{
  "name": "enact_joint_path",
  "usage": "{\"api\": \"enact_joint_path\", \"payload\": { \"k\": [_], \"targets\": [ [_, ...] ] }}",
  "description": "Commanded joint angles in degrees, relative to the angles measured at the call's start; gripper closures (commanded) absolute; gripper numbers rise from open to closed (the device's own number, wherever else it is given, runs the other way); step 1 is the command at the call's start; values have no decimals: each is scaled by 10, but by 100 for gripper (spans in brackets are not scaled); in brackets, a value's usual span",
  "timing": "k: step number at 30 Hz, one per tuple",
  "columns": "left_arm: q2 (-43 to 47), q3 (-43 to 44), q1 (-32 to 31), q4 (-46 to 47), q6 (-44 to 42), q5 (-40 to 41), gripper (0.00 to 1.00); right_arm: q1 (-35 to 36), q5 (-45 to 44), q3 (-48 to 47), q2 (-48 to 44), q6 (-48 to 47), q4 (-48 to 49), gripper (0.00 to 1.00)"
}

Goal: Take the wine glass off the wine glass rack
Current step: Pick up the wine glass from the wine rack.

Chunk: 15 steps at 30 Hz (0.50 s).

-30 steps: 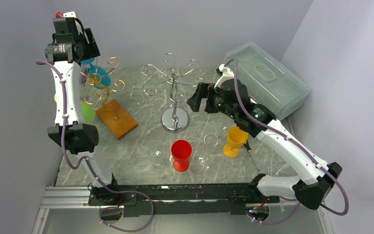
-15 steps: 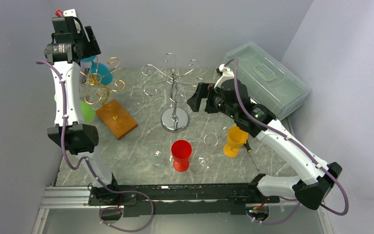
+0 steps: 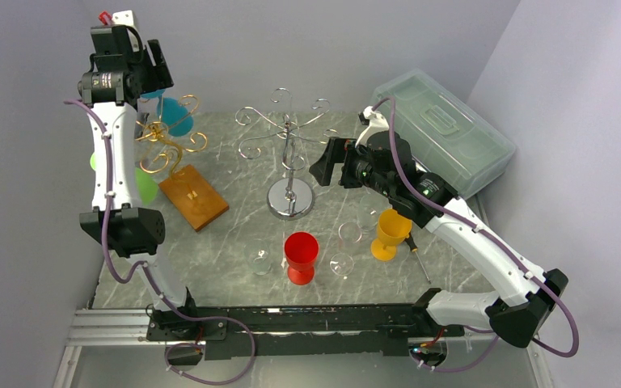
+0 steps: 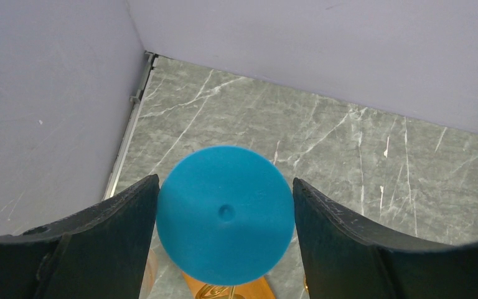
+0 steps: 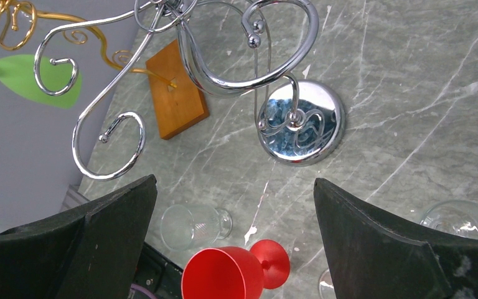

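Note:
A blue wine glass (image 3: 176,115) hangs high at the back left, just above the gold wine glass rack (image 3: 166,141) on its wooden base (image 3: 195,196). My left gripper (image 3: 158,79) is shut on it. In the left wrist view the blue wine glass (image 4: 224,215) fills the gap and both fingers (image 4: 131,218) touch its sides, with my left gripper (image 4: 225,180) centred over it. A green glass (image 3: 145,185) still hangs on the gold rack. My right gripper (image 3: 324,166) stands open and empty beside the silver rack (image 3: 287,133); the right wrist view shows this right gripper (image 5: 235,187) over the table.
The silver rack's round base (image 5: 300,121) sits mid-table. Near the front stand a red glass (image 3: 301,255), a yellow glass (image 3: 390,233) and clear glasses (image 3: 261,260) (image 3: 349,234). A screwdriver (image 3: 416,250) lies by the yellow glass. A clear plastic box (image 3: 445,129) fills the back right.
My left gripper has risen and shifted a little to the right, carrying the blue wine glass away from the gold rack's arm. The right arm has not moved.

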<state>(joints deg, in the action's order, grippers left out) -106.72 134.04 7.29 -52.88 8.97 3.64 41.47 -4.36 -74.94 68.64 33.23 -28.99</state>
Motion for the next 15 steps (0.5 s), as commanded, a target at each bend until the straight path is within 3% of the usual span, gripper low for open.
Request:
{"api": "enact_joint_path", "payload": {
  "k": [1,15],
  "targets": [
    [29,13,-7,27,-11,-14,51,-2,2,-9,-8,6,23,0],
    [89,-26,-23,-12,-6,47,53,-2,9,2,-18,15,27,0]
  ]
}}
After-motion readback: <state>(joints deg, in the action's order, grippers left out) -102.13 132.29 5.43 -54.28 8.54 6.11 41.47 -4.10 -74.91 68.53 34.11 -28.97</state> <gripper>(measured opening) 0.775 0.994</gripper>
